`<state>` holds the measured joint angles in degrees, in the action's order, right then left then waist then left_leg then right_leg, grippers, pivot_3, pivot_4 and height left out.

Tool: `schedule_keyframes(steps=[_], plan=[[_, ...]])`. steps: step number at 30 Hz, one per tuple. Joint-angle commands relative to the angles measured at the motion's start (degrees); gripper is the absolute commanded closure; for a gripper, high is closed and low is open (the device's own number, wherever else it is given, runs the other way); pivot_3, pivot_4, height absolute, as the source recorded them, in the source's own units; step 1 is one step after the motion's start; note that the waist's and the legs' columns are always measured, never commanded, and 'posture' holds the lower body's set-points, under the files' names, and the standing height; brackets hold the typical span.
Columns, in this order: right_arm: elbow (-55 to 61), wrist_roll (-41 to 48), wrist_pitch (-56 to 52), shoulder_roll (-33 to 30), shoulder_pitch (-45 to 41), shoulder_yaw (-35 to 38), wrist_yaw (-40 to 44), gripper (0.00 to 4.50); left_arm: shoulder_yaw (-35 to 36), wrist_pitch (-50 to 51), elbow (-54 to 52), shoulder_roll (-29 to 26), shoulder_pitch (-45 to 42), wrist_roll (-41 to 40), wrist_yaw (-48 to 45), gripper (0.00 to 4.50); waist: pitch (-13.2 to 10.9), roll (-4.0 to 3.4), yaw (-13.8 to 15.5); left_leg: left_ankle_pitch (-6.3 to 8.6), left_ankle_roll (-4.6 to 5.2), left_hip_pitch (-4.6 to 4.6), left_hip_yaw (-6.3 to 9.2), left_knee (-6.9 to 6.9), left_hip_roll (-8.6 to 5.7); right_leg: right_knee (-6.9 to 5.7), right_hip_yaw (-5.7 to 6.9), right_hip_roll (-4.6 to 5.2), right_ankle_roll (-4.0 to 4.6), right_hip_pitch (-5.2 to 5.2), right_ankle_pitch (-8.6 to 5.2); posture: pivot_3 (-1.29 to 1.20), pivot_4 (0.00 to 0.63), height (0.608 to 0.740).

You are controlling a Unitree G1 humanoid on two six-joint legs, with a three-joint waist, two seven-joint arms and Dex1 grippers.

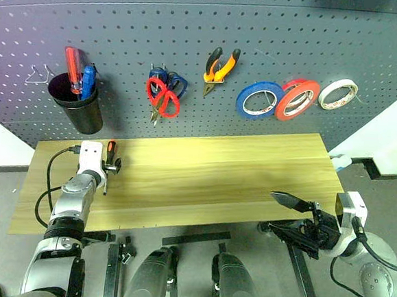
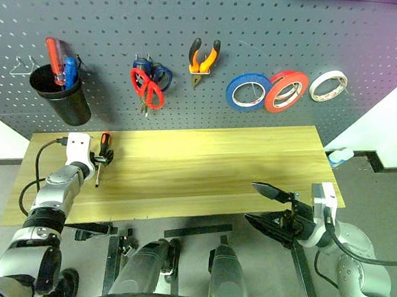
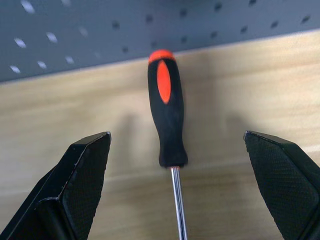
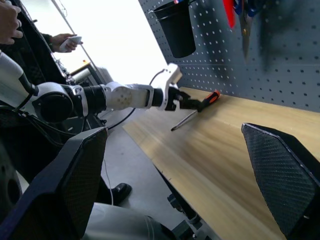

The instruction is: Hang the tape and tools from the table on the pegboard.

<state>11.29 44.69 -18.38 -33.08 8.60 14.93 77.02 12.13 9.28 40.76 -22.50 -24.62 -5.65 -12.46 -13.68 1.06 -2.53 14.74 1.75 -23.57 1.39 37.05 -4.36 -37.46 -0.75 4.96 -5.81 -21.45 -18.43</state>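
Observation:
A slim screwdriver (image 3: 166, 120) with an orange-and-black handle lies on the light wood table (image 1: 217, 177) near its far left end, tip pointing toward the front edge. My left gripper (image 1: 111, 164) is open, one finger on each side of the handle's lower end, neither touching it. On the pegboard (image 1: 193, 38) hang the red-handled scissors (image 1: 163, 97), the orange-and-black pliers (image 1: 219, 67) and the blue tape (image 1: 259, 99). My right gripper (image 1: 279, 213) is open and empty, hovering off the table's front right edge and pointing left.
A black cup (image 1: 78, 104) on the pegboard's left holds a red and a blue screwdriver. Blue-handled scissors (image 1: 176, 83) hang behind the red ones. A red-orange roll (image 1: 297, 100) and a white roll (image 1: 338, 94) hang right of the blue tape. A person's hands (image 4: 10, 22) show beyond the table's left end.

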Motion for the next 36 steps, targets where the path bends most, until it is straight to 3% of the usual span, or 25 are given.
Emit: schedule_keyframes(steps=[1, 15, 18, 28, 36], plan=[[3.59, 1.88, -0.52, -0.57, 0.61, 1.05, -1.08, 0.0, -0.42, 0.48, 3.02, -0.51, -2.09, 0.43, -0.35, 0.04, -0.35, 0.12, 0.01, 0.0, 0.0, 0.0, 0.0, 0.0, 0.0, 0.0, 0.01, 0.0, 0.0, 0.0, 0.0, -0.15, 0.294, 0.723], [4.77, 2.82, -1.24, -1.55, 2.26, 1.86, -2.34, 0.0, -0.45, -5.26, 17.74, -1.7, -10.22, 0.94, -2.75, 0.04, -1.34, 0.25, -0.07, 0.09, 0.14, -0.08, -0.03, -0.01, 0.0, 0.22, 0.1, 0.04, -0.02, 0.0, 0.01, -0.17, 0.304, 0.723], [4.46, 2.55, -1.02, -1.5, 2.05, 1.92, -2.57, 0.0, 0.22, -5.23, 18.98, -1.55, -11.0, 0.27, -2.86, 0.64, -1.42, 0.24, -0.07, 0.09, 0.14, -0.08, -0.03, -0.03, 0.0, 0.23, 0.1, 0.05, -0.03, 0.0, 0.01, -0.17, 0.302, 0.723], [-1.85, 1.1, 2.12, -1.78, 1.03, 2.19, 1.84, 0.0, 1.99, -3.68, 17.18, -0.87, -8.73, -2.11, -3.03, 3.97, -1.45, 0.25, -0.07, 0.09, 0.14, -0.09, -0.04, -0.05, 0.0, 0.25, 0.12, 0.05, -0.04, -0.01, 0.02, -0.16, 0.281, 0.723], [-7.19, -0.38, 4.46, -0.74, -2.07, 0.7, 4.58, 0.0, 1.16, 0.01, 5.57, -0.05, -1.33, -2.13, -2.79, 3.97, -1.4, 0.17, -0.05, 0.09, 0.11, -0.08, -0.07, -0.06, 0.0, 0.24, 0.16, 0.06, -0.06, -0.02, 0.03, -0.14, 0.251, 0.723]])
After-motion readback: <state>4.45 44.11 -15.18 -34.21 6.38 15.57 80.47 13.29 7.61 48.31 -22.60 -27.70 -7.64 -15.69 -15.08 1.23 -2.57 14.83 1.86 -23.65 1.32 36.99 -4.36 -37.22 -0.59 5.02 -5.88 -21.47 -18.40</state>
